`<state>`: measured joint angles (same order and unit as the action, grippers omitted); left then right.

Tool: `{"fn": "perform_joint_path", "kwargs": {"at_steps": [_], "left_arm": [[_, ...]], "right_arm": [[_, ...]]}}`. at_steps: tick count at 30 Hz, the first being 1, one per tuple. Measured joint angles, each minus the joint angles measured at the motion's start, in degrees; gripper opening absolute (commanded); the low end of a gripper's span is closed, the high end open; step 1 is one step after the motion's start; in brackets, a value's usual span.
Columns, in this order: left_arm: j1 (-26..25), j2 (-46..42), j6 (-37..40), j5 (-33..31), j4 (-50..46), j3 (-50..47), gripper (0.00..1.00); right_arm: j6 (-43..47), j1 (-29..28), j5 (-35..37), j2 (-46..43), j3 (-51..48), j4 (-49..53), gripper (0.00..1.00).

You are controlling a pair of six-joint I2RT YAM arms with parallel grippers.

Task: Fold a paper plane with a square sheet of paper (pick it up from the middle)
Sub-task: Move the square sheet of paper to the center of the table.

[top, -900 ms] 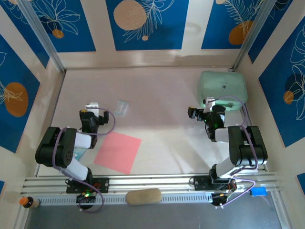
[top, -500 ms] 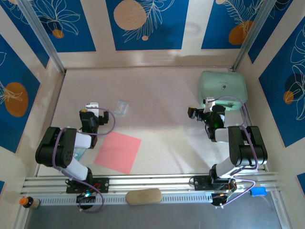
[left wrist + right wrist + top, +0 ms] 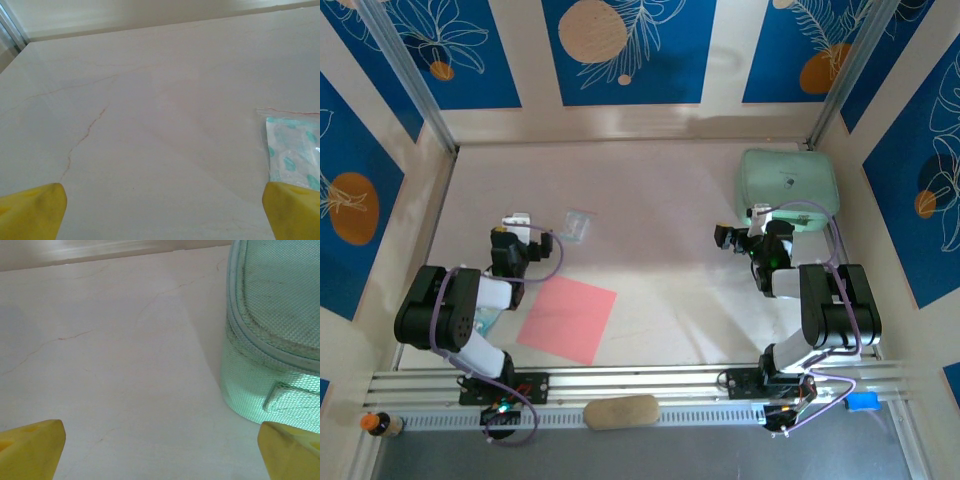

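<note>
I saw the left end effector [image 3: 162, 210] and right end effector [image 3: 161, 449] spread wide, the square sheet of paper [image 3: 567, 318] flat on the bench [image 3: 660, 200].

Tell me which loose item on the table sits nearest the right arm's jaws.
The mint-green mesh case, close beside the open jaws; the pink paper sheet and clear packet lie well to the left.
</note>
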<state>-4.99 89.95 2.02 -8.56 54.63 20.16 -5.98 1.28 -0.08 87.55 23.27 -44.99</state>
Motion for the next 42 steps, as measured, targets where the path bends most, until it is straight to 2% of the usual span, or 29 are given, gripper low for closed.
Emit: {"fn": "perform_joint_path", "kwargs": {"at_steps": [13,16,19,24,28,30,34,37,42], "left_arm": [[0.0,-0.94,0.02,0.96,-0.39,-0.09,1.0],[0.0,-6.82,-0.26,1.03,-5.4,-0.26,1.0],[0.0,-15.87,-1.99,0.9,-13.35,1.05,1.0],[0.0,-28.33,-9.62,1.99,-25.53,4.76,1.0],[0.02,-35.19,-22.36,4.57,-37.62,7.67,1.0],[0.07,-37.59,-28.57,8.55,-41.83,7.61,1.0],[-0.33,-38.71,-40.54,20.68,-46.45,5.25,1.0],[-3.32,-38.66,-44.94,24.41,-56.19,5.49,1.0],[-13.03,-39.04,-47.21,25.09,-71.67,6.71,1.0]], "right_arm": [[0.02,0.13,0.0,0.0,0.02,-0.02,0.99],[0.48,-0.44,0.02,-0.35,0.44,1.42,1.0],[0.76,-1.2,0.02,-3.17,2.78,8.0,1.0],[-1.33,-2.25,-0.44,-12.63,9.14,20.44,1.0],[-10.93,-2.8,-3.67,-18.56,16.13,32.54,0.99],[-17.9,-2.71,-7.21,-20.7,17.9,36.7,0.99],[-28.48,-2.86,-17.46,-23.71,16.59,41.92,0.99],[-32.92,-4.85,-22.8,-25.16,14.03,45.62,0.99],[-36.65,-12.13,-24.61,-30.56,10.62,51.93,0.99]]}}
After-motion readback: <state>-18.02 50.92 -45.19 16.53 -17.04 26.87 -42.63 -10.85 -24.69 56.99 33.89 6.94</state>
